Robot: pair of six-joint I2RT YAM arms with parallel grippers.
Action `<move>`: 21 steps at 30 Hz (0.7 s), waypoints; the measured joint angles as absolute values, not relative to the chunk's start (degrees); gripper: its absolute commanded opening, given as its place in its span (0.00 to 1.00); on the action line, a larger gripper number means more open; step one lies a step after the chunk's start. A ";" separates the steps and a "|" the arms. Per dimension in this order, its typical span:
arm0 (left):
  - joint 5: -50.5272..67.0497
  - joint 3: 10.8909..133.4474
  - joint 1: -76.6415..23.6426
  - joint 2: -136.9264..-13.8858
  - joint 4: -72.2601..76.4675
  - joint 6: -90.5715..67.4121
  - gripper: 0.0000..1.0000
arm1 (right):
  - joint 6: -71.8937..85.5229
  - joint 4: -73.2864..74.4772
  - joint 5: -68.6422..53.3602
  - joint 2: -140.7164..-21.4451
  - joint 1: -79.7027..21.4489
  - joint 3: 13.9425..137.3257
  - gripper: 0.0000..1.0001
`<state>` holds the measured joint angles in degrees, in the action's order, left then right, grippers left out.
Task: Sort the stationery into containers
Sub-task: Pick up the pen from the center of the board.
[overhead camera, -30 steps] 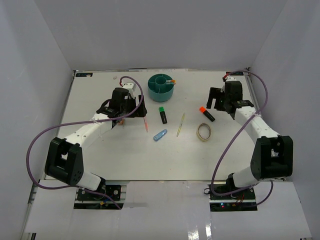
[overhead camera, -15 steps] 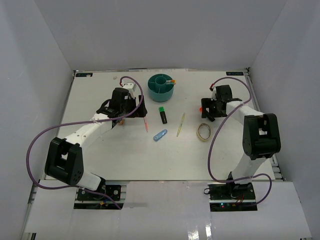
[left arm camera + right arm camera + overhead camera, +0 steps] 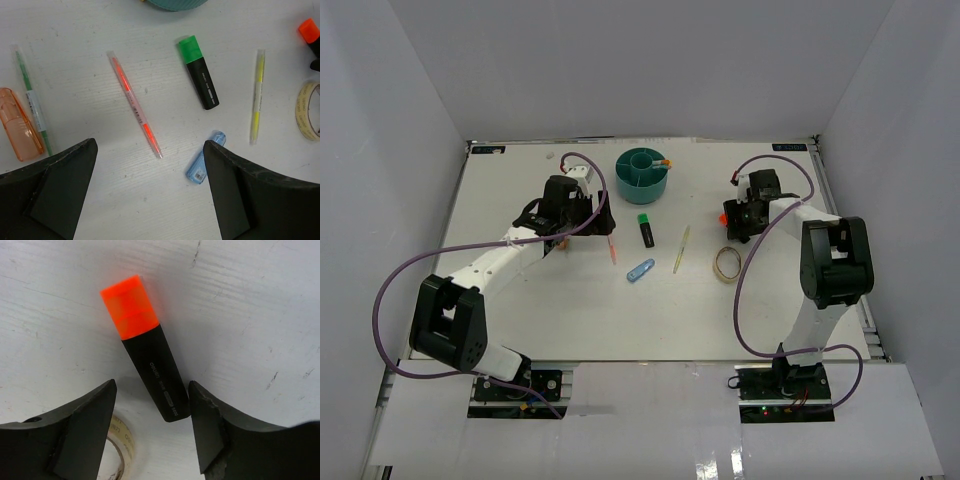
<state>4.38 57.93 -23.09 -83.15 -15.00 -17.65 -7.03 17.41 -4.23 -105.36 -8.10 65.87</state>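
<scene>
Step in hand: pickup of the orange-capped highlighter (image 3: pixel 156 371), one item in a sort that is judged barely begun. Right gripper (image 3: pixel 152 386): jaws partly open, empty, set low over the table (image 3: pixel 520 320) and straddling the lower black barrel. One finger is on each side with a narrow gap showing, and the orange cap points away ahead of the tips. A beige tape ring (image 3: pixel 119 442) lies just behind the left-hand finger, close enough to be caught if the jaws drift back. Left gripper (image 3: pixel 150 145): jaws wide open, nothing held, hovering above the loose stock. Between and just ahead of its jaws is a red pen (image 3: pixel 134 111), lying on a slant. Ahead and toward the right finger is a green-capped highlighter (image 3: pixel 198 72), and just inside the right finger a light-blue clip (image 3: pixel 205 164). Beyond that finger lies a yellow pen (image 3: pixel 257 95). Outside the left finger are a green pen (image 3: pixel 32 102) and a salmon-orange piece (image 3: pixel 20 125). The teal organizer (image 3: pixel 642 175) stands well ahead of both grippers. Next move, as judged: close squarely on the barrel, lift clear of the ring, carry to the organizer, tip the highlighter upright and release it into a compartment.
</scene>
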 measured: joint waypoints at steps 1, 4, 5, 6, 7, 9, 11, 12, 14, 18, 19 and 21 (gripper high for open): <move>4.58 57.93 -23.09 -83.15 -15.00 -17.65 0.98 | -7.31 17.41 -4.08 -105.36 -8.10 65.87 0.51; 5.45 57.93 -23.09 -83.15 -15.00 -17.65 0.98 | -8.08 17.52 -3.70 -105.36 -7.81 65.87 0.40; 5.98 58.04 -23.09 -83.15 -15.05 -17.67 0.98 | -8.12 17.56 -3.60 -105.36 -7.75 65.87 0.37; 6.52 58.26 -23.09 -83.15 -15.14 -17.67 0.98 | -8.29 17.61 -3.55 -105.36 -7.75 65.87 0.35; 7.07 58.67 -23.09 -83.15 -15.42 -17.80 0.98 | -8.40 17.63 -3.55 -105.36 -7.77 65.87 0.27; 8.64 59.96 -23.09 -83.15 -16.03 -18.35 0.98 | -8.34 17.74 -3.66 -105.23 -7.77 65.84 0.17; 10.59 61.60 -23.09 -83.15 -16.40 -19.16 0.98 | -8.38 18.15 -3.90 -104.97 -7.81 65.87 0.13; 11.84 62.61 -23.09 -83.15 -16.53 -19.64 0.98 | -8.40 18.39 -4.08 -104.68 -7.92 65.87 0.13; 14.24 64.66 -23.09 -83.15 -16.86 -20.71 0.98 | -8.40 18.92 -4.47 -103.48 -8.27 65.84 0.11; 19.44 68.34 -23.09 -83.13 -17.23 -23.49 0.98 | -8.40 19.42 -5.19 -98.43 -10.63 65.76 0.10; 20.95 69.01 -23.09 -83.09 -17.32 -24.36 0.98 | -8.40 19.05 -5.69 -95.72 -12.40 65.69 0.08; 23.59 69.91 -23.09 -83.07 -17.58 -26.13 0.98 | -8.36 16.99 -6.76 -90.91 -15.94 64.79 0.08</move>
<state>23.59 69.91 -23.09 -83.07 -17.58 -26.13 -8.36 16.99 -6.76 -90.91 -15.94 64.79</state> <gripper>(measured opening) 0.979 0.350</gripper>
